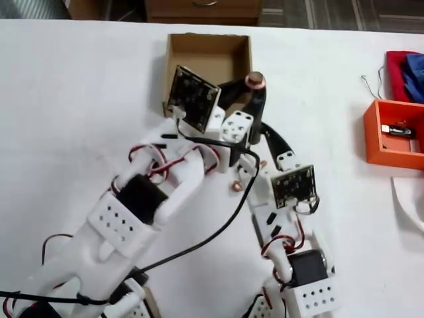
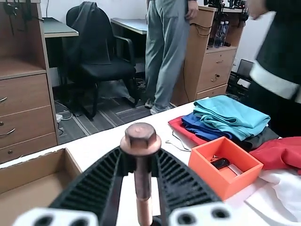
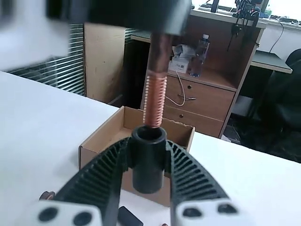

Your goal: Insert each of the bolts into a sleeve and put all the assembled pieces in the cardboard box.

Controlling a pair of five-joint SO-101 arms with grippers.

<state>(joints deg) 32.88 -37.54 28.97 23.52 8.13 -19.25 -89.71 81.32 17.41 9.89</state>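
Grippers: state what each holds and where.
Left gripper holds the bolt by its shank, below the head; right gripper holds the sleeve by its sides.

bolt (image 2: 142, 183): shank runs out of frame between the left tool (image 2: 139, 157) fingers, so the tip is cut off. In the right wrist view its head sits behind a blurred dark mass (image 3: 117, 12); can't tell which part. sleeve (image 3: 148, 162) flanks are covered by the right tool (image 3: 148, 150) fingers. cardboard box (image 1: 222, 53) near corner is hidden under a camera board (image 1: 192, 96). copper bit (image 1: 236, 186) on the worktop (image 1: 79, 99): too small to identify. dark piece (image 3: 129, 216) is clipped by the frame edge.
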